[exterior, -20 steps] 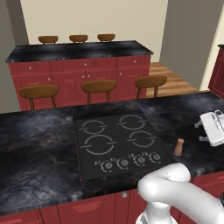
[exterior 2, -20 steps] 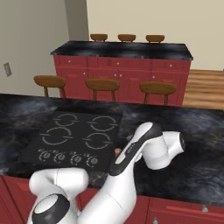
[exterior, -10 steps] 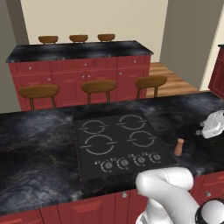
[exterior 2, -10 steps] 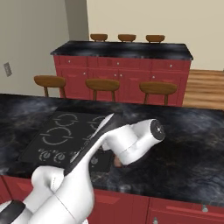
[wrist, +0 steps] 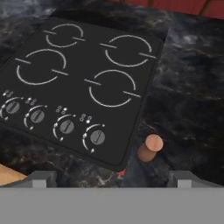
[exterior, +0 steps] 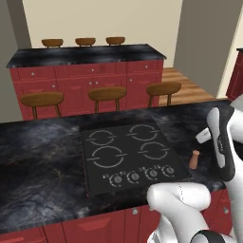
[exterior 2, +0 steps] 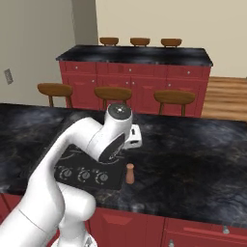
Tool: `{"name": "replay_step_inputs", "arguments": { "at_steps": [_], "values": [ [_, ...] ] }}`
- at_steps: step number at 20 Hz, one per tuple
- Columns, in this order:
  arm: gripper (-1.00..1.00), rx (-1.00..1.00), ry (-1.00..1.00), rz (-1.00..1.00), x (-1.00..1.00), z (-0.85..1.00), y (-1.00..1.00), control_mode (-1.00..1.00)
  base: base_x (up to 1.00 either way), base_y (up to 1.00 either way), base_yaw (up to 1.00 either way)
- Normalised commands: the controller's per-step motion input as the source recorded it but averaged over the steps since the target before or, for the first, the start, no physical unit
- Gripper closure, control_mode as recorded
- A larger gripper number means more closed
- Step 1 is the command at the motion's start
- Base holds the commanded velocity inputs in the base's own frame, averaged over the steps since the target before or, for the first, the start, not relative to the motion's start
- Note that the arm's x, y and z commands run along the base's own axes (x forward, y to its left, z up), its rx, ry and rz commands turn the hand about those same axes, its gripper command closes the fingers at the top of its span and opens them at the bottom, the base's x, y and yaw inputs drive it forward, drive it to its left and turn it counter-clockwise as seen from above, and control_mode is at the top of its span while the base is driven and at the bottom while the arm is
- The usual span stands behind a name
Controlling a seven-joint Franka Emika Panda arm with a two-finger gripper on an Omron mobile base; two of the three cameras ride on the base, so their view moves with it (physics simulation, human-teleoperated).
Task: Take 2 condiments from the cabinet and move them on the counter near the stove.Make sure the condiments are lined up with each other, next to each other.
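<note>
Shaker [wrist: 150,148] stands upright on counter [exterior 2: 193,159] just beside the stove [wrist: 78,87], leaving room alongside; tool [wrist: 109,177] spread, empty.

Black marbled counter [exterior: 42,161] on red base cabinets, running across the whole width in both base views. Set flush into it, a flat black stove [exterior: 130,156] with four grey ring burners and a row of round knobs along the front edge. Standing upright on the bare stone just beside the stove's front right corner, at about 4 o'clock from the cooktop's centre in the hand view: a small terracotta-brown shaker [wrist: 150,148] with a paler rounded top, not touching the cooktop.
</note>
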Motion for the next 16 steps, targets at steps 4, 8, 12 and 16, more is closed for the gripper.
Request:
{"name": "replay_step_inputs", "arguments": {
  "at_steps": [4,8,12,16],
  "values": [
    [-1.00,0.00,-0.03,-0.21,-0.06,0.26,0.65,-1.00,0.00,0.00,0.00],
    [-1.00,0.00,-0.01,-0.15,-0.12,0.43,0.64,-1.00,0.00,0.00,0.00],
    [-1.00,0.00,0.02,-0.18,-0.15,0.52,0.51,-1.00,0.00,0.00,0.00],
    [-1.00,0.00,0.00,-0.20,-0.15,0.41,0.40,-1.00,0.00,0.00,0.00]
  ]
}}
